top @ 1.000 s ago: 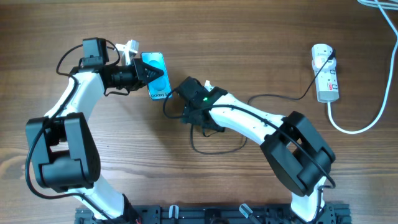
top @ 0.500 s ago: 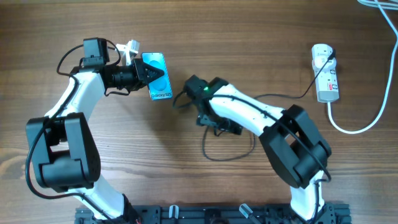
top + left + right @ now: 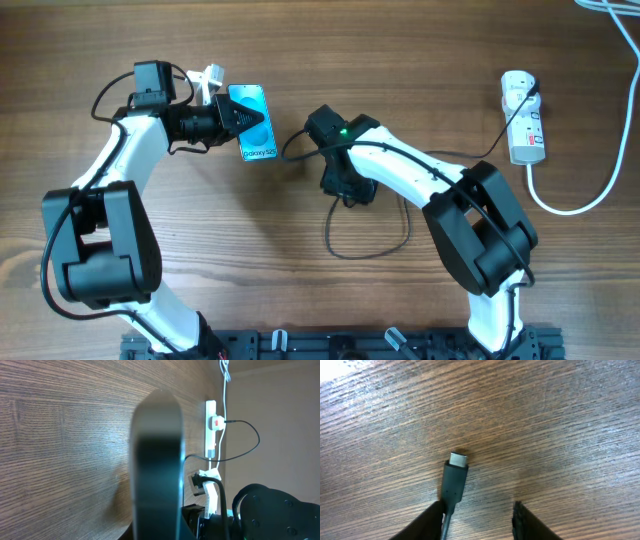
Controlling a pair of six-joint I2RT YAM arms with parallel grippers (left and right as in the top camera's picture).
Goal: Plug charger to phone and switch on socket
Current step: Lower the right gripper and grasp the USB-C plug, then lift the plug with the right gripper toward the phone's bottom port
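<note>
Your left jaws are shut on the phone (image 3: 248,98) at the upper left of the desk (image 3: 230,230), with the screen facing the overhead camera and the Galaxy edge toward the near side. From the left wrist the phone is only a dark, blurred slab seen edge-on, so you cannot tell whether it rests on the wood. Your right jaws stand apart and grip nothing. They point down at the desk just right of the phone, not touching it. In the right wrist view the charger's plug tip (image 3: 455,474) lies flat on the wood just ahead of the fingers. Its cable runs back along the inner side of the finger (image 3: 431,519) on the left of that view, and you cannot tell whether it touches. The other finger is well clear of the cable. From overhead, the charger (image 3: 360,257) loops on the desk below the right jaws, then runs right to the socket (image 3: 524,125). The socket lies well apart from both jaws at the far right, with its white cord (image 3: 600,190) curving off beside it.
</note>
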